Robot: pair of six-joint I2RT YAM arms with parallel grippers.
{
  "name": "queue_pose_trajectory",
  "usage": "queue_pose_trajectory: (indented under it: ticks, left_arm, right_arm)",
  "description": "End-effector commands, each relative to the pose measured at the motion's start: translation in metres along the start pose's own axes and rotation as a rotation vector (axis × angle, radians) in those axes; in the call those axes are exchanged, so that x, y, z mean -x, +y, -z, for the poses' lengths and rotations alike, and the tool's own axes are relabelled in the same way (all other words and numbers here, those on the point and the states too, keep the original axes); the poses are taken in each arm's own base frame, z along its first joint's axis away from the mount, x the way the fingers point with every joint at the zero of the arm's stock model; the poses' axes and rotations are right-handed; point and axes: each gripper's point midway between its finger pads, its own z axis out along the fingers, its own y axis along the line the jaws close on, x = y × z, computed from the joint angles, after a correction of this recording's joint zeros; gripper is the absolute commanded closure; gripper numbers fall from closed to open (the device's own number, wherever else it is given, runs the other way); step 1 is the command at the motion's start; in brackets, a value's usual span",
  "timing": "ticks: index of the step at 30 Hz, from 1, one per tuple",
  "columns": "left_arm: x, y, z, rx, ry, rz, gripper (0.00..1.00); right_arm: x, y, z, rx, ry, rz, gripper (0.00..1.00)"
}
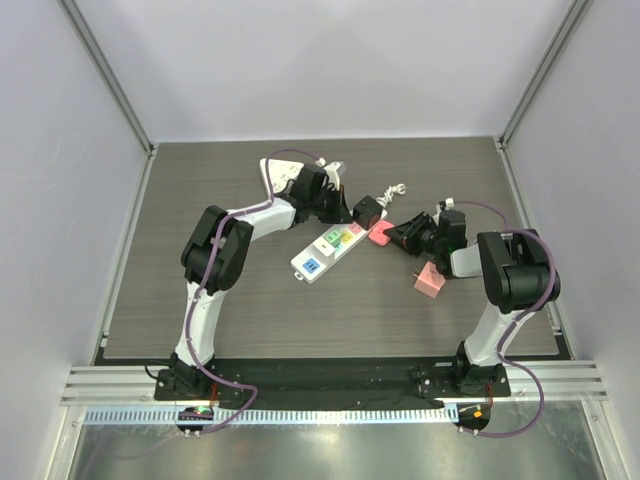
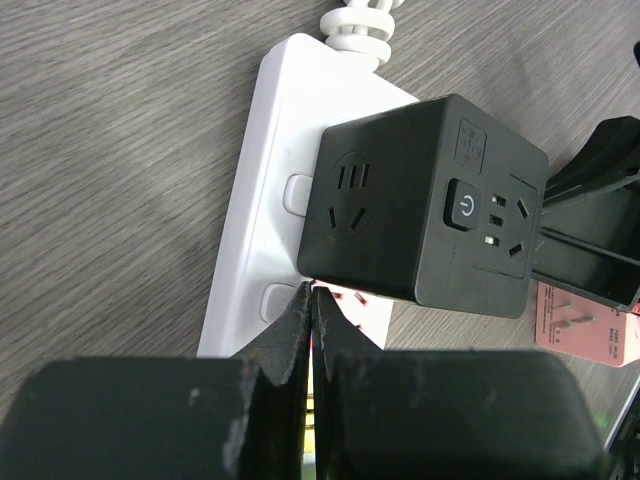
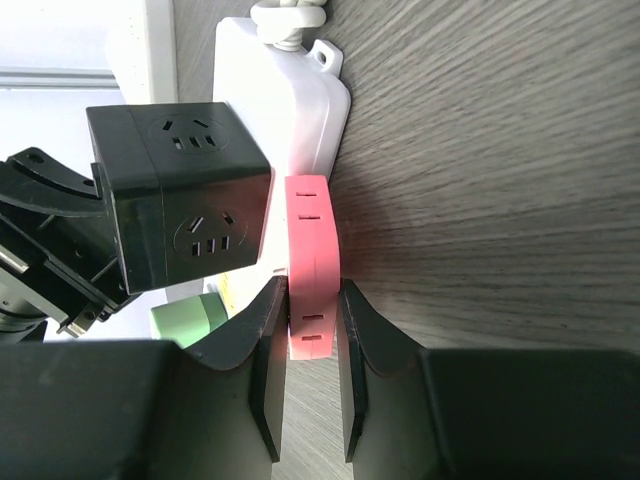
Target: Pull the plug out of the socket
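Note:
A white power strip (image 1: 300, 265) lies slanted at mid-table, with white and green plugs and blue and yellow sockets along it. A black cube adapter (image 1: 367, 211) sits on its far end and a pink plug (image 1: 380, 236) beside that. My left gripper (image 1: 340, 208) is shut and empty. Its tips (image 2: 312, 292) rest on the strip (image 2: 240, 230) at the cube's (image 2: 420, 210) near edge. My right gripper (image 1: 397, 236) is shut on the pink plug (image 3: 312, 250), one finger on each flat side. The cube (image 3: 180, 190) and strip (image 3: 285, 90) lie just left of it.
A second pink plug (image 1: 430, 282) lies loose on the table near my right arm. The strip's white cable (image 2: 360, 20) coils at its far end. A green plug (image 3: 185, 320) sits on the strip. The enclosure walls border the table.

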Motion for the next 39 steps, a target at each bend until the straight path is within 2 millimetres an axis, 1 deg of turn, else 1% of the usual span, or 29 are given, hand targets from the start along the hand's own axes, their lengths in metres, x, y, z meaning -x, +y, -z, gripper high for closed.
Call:
queue_pose_trajectory:
  ticks: [1,2,3,5,6,8,9,10,15,16,17,18,19,21,22,23,24,25,26,27,28,30,31,32,33,35,36,37,39]
  left_arm:
    - [-0.047,0.066,-0.001,0.201,0.126,0.066,1.0]
    - [-0.047,0.066,-0.001,0.203,0.125,0.068,1.0]
    - [-0.047,0.067,-0.001,0.206,0.125,0.071,1.0]
    - [-0.047,0.069,-0.002,0.217,0.125,0.078,1.0]
    - [-0.048,0.071,-0.002,0.224,0.127,0.079,1.0]
    - [-0.048,0.075,-0.002,0.248,0.124,0.083,1.0]
    - [-0.048,0.076,-0.002,0.253,0.123,0.086,1.0]
    - [-0.047,0.077,-0.002,0.259,0.121,0.086,1.0]
    - [-0.046,0.072,0.0,0.239,0.118,0.081,1.0]
    - [-0.047,0.07,-0.001,0.226,0.12,0.08,1.0]
    - [-0.042,0.065,-0.001,0.199,0.107,0.071,1.0]
    - [-0.043,0.064,0.0,0.195,0.105,0.071,1.0]
    - [-0.041,0.063,0.001,0.192,0.098,0.065,1.0]
    - [-0.037,0.061,0.002,0.185,0.085,0.057,1.0]
    - [-0.037,0.06,0.002,0.181,0.085,0.058,1.0]
    - [-0.036,0.059,0.002,0.177,0.082,0.054,1.0]
    - [-0.036,0.059,0.002,0.177,0.082,0.054,1.0]
    - [-0.035,0.058,0.002,0.177,0.079,0.054,1.0]
    - [-0.034,0.058,0.003,0.174,0.076,0.051,1.0]
    - [-0.032,0.057,0.003,0.173,0.071,0.05,1.0]
    - [-0.032,0.056,0.003,0.168,0.071,0.05,1.0]
    - [-0.029,0.054,0.003,0.16,0.065,0.05,1.0]
    - [-0.029,0.053,0.004,0.155,0.062,0.047,1.0]
    - [-0.027,0.052,0.004,0.152,0.059,0.047,1.0]
    - [-0.028,0.052,0.004,0.152,0.06,0.046,1.0]
    - [-0.027,0.053,0.004,0.151,0.059,0.048,1.0]
    - [-0.027,0.053,0.004,0.152,0.06,0.047,1.0]
    - [-0.027,0.053,0.003,0.15,0.059,0.047,1.0]
    - [-0.026,0.051,0.004,0.146,0.058,0.047,1.0]
  right_arm:
    - [0.011,-0.02,0.006,-0.103,-0.059,-0.004,0.99]
    - [0.007,-0.025,0.007,-0.109,-0.058,-0.025,0.99]
    - [0.01,-0.02,0.006,-0.08,-0.076,-0.044,0.99]
    - [0.006,-0.025,0.01,-0.074,-0.081,-0.086,0.99]
    - [0.009,-0.018,0.01,-0.036,-0.096,-0.084,0.99]
    - [0.005,-0.02,0.011,-0.022,-0.091,-0.133,0.99]
    - [0.006,-0.016,0.011,0.003,-0.099,-0.15,0.99]
    - [0.003,-0.017,0.013,0.007,-0.098,-0.159,0.99]
    - [0.006,-0.004,0.015,0.052,-0.095,-0.145,0.99]
    - [0.009,0.002,0.016,0.07,-0.1,-0.124,0.99]
    - [0.01,0.004,0.017,0.068,-0.096,-0.117,0.99]
    - [0.011,0.006,0.018,0.067,-0.091,-0.105,0.99]
    - [0.018,0.016,0.021,0.085,-0.105,-0.063,0.99]
    - [0.018,0.011,0.024,0.029,-0.094,-0.038,0.99]
    - [0.029,0.014,0.024,0.0,-0.127,-0.009,0.99]
    - [0.027,0.005,0.031,-0.077,-0.112,0.038,0.99]
    - [0.032,0.006,0.034,-0.108,-0.123,0.064,0.99]
    - [0.056,0.005,0.039,-0.15,-0.187,0.092,0.99]
    - [0.057,0.0,0.047,-0.207,-0.174,0.125,0.98]
    - [0.063,0.0,0.05,-0.232,-0.182,0.148,0.98]
    - [0.078,0.008,0.051,-0.241,-0.212,0.173,0.98]
    - [0.083,0.0,0.054,-0.297,-0.203,0.182,0.97]
    - [0.093,0.0,0.055,-0.303,-0.211,0.173,0.97]
    - [0.096,0.0,0.055,-0.297,-0.206,0.165,0.96]
    - [0.098,-0.006,0.053,-0.307,-0.202,0.148,0.96]
    - [0.106,-0.012,0.053,-0.317,-0.21,0.129,0.95]
    - [0.106,-0.017,0.051,-0.32,-0.199,0.12,0.94]
    - [0.106,-0.025,0.047,-0.33,-0.18,0.109,0.93]
    - [0.107,-0.038,0.047,-0.34,-0.165,0.085,0.92]
